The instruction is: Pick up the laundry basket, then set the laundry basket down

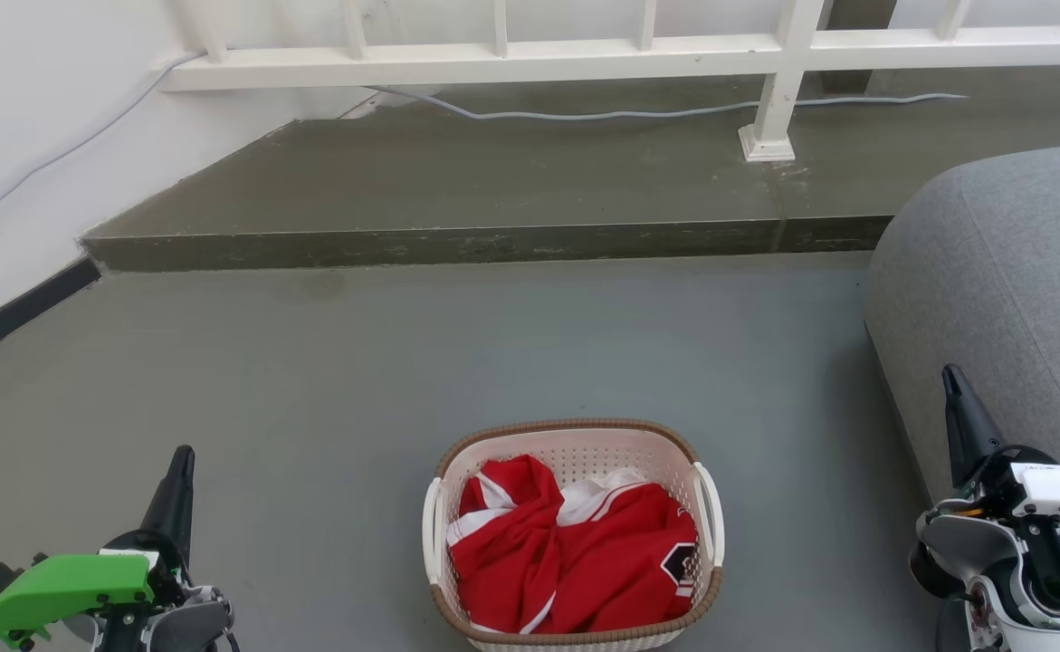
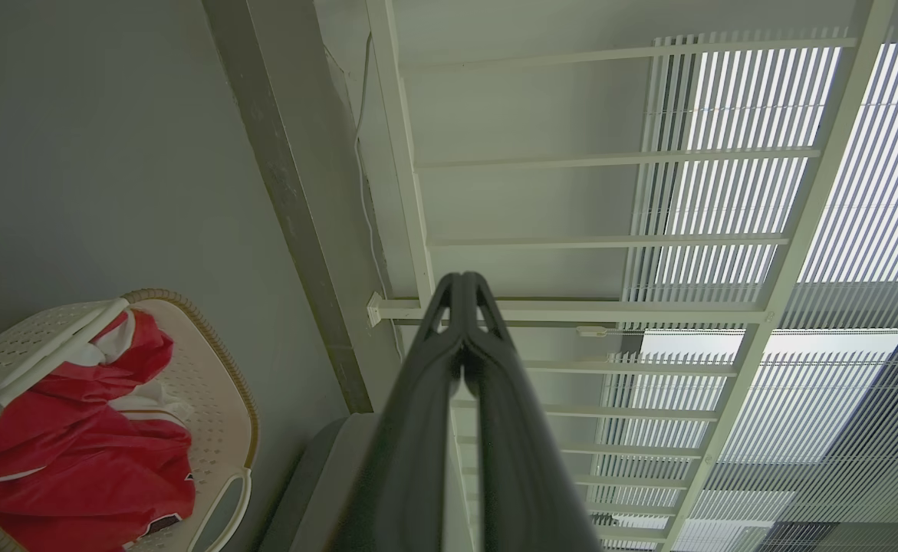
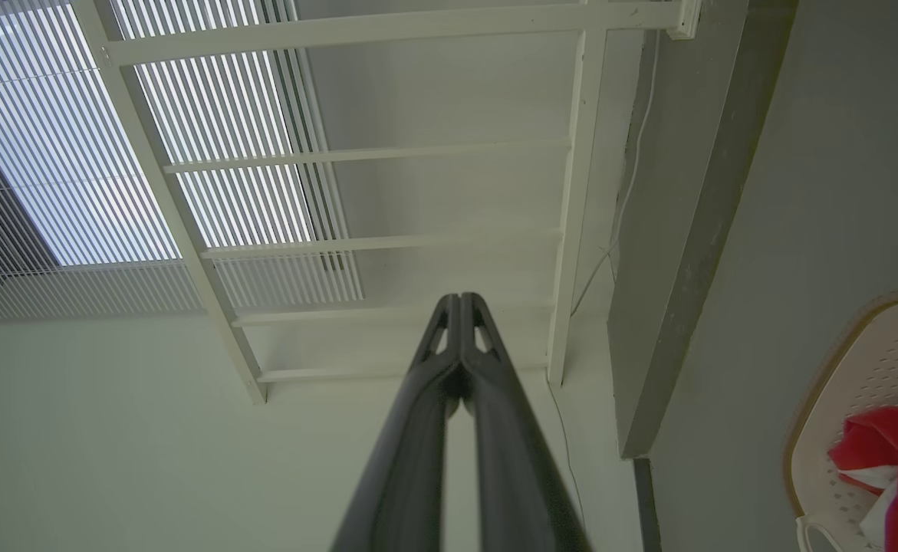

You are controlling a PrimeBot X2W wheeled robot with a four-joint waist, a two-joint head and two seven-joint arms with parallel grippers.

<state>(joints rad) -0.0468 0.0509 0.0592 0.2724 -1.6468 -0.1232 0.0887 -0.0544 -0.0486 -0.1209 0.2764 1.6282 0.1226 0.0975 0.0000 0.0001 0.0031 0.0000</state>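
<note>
The laundry basket [image 1: 575,453] stands on the grey floor at the bottom centre of the head view, cream-white and perforated with a brown rim and white side handles, holding red and white clothes [image 1: 575,552]. My left gripper [image 1: 184,455] is at the lower left, shut and empty, well apart from the basket. My right gripper [image 1: 950,373] is at the lower right, also shut and empty, in front of the sofa. The left wrist view has the basket [image 2: 211,383] at its lower left beside the shut fingertips [image 2: 462,280]. In the right wrist view the basket [image 3: 870,360] sits at the right edge.
A grey sofa [image 1: 1000,299] fills the right side. A raised concrete step [image 1: 457,243] crosses behind the basket, with a white railing [image 1: 493,59] and a loose cable [image 1: 584,114] on it. A white wall [image 1: 32,136] closes the left.
</note>
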